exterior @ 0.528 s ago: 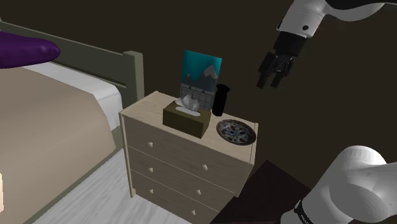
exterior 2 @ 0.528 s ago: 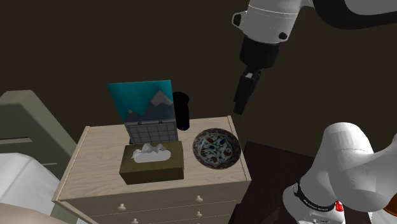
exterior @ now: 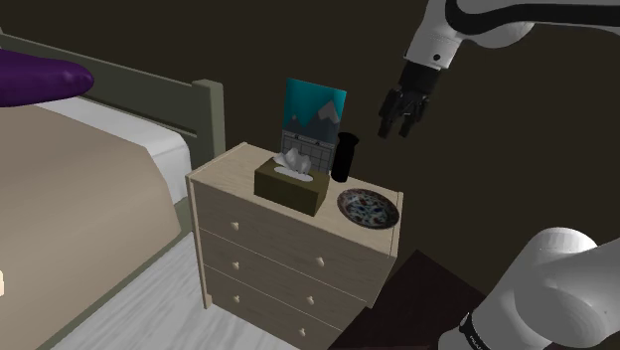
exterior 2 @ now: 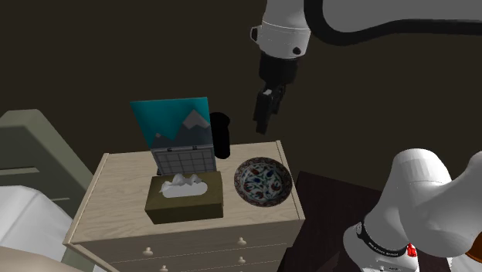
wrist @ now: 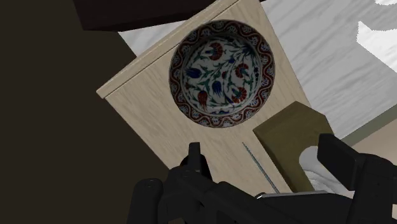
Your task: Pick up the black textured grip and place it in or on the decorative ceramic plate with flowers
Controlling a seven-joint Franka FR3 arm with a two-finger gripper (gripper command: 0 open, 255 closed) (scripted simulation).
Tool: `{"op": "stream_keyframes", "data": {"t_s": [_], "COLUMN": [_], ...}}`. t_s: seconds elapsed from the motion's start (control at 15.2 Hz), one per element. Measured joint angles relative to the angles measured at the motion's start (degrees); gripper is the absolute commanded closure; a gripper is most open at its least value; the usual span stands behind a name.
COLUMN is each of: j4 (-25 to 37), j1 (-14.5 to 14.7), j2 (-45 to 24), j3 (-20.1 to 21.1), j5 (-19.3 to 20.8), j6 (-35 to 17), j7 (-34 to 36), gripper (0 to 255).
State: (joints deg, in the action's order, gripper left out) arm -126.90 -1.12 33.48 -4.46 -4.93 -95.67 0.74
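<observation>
Black and upright, the textured grip (exterior: 343, 157) (exterior 2: 221, 135) stands at the back of a pale wood nightstand (exterior: 229, 179) (exterior 2: 116, 193) (wrist: 159, 121) with three drawers. It is a dark cylinder, seen against a dark wall. Just beside it, on the shoulder view's left, a picture card (exterior: 316, 117) (exterior 2: 174, 124) showing teal sky and white mountains stands on edge. An olive-brown tissue box (exterior: 291, 185) (exterior 2: 185, 199) (wrist: 292, 133) sits in front of the card, with white tissue poking from its top.

On the corner of the nightstand nearest the robot lies the decorative plate (exterior: 369, 207) (exterior 2: 263, 181) (wrist: 222, 73). It is round and shallow, painted with red and blue flowers and green stems inside a patterned rim. Nothing lies in it. The grip stands near the plate, behind it and not touching it.

The white arm reaches in from above. Its black gripper (exterior: 396, 131) (exterior 2: 265, 124) (wrist: 262, 149) hangs in the air, higher than the grip and off to its right in both exterior views, well apart from everything on the nightstand. The two fingers are spread with a clear gap between them, and they hold nothing. In the wrist view they frame the nightstand top, with the plate beyond them.

To the shoulder view's left of the nightstand is a bed (exterior: 70, 189) with a beige cover, a grey-green headboard and a purple pillow (exterior: 40, 80).
</observation>
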Motion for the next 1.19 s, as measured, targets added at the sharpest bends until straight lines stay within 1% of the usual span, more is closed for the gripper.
{"op": "stream_keyframes", "data": {"t_s": [0.2,0.46,0.53,0.59,0.66,0.73,0.86,0.99,1.06,1.12,1.19], "j4": [3.0,7.7,9.4,11.1,12.4,12.7,11.3,11.8,10.6,10.2,9.2], "j1": [0.1,0.1,0.2,0.5,0.8,1.1,1.9,3.2,3.8,4.5,5.2], "j2": [-6.7,-15.2,-16.8,-17.9,-18.6,-18.9,-18.4,-19.2,-18.4,-18.1,-17.6], "j3": [-1.4,-3.5,-3.6,-3.6,-3.9,-4.2,-4.7,-5.6,-6.2,-6.9,-7.6], "j5": [0.0,-0.4,-0.7,-1.0,-1.3,-1.5,-1.5,-1.6,-1.6,-1.5,-1.4], "j6": [-3.2,-6.1,-5.6,-3.1,-1.3,-1.0,-4.9,-6.1,-8.1,-8.7,-10.4], "j7": [-2.4,-6.1,-5.9,-3.8,-1.7,-0.3,1.5,5.4,5.3,4.7,3.1], "gripper": [0,0,0,0,0,0,0,0,0,0,0]}}
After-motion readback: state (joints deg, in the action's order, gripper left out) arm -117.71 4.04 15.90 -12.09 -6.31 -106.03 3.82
